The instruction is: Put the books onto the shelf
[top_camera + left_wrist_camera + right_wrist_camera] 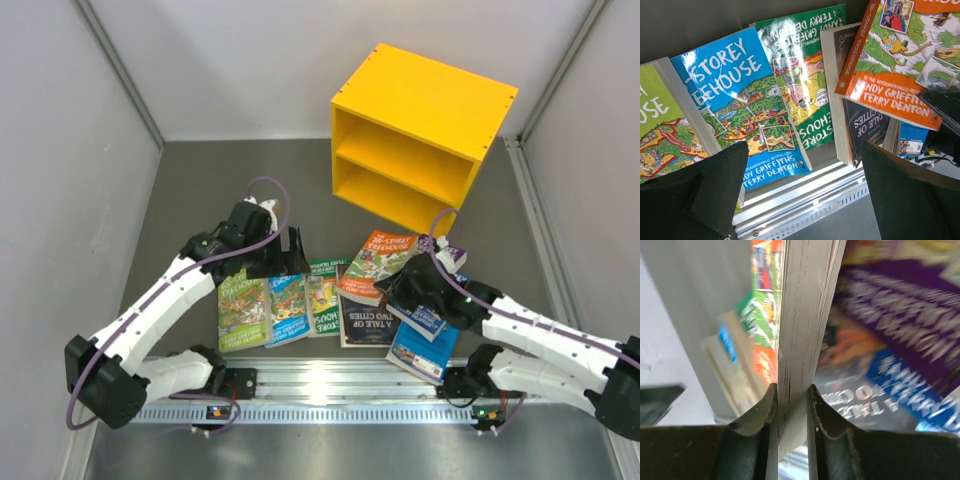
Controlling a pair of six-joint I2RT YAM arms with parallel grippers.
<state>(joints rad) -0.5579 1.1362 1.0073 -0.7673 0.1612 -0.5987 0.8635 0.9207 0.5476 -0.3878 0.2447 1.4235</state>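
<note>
Several books lie in a row near the front of the table: a light green one, a blue one, a dark green one, a dark-covered one, and blue and purple ones under the right arm. An orange-covered book overlaps the dark one. My right gripper is shut on its page edge. My left gripper hangs open above the blue and dark green books, holding nothing. The yellow shelf stands at the back.
A metal rail runs along the near edge just below the books. Grey walls close in both sides and the back. The shelf's two compartments face the arms at an angle.
</note>
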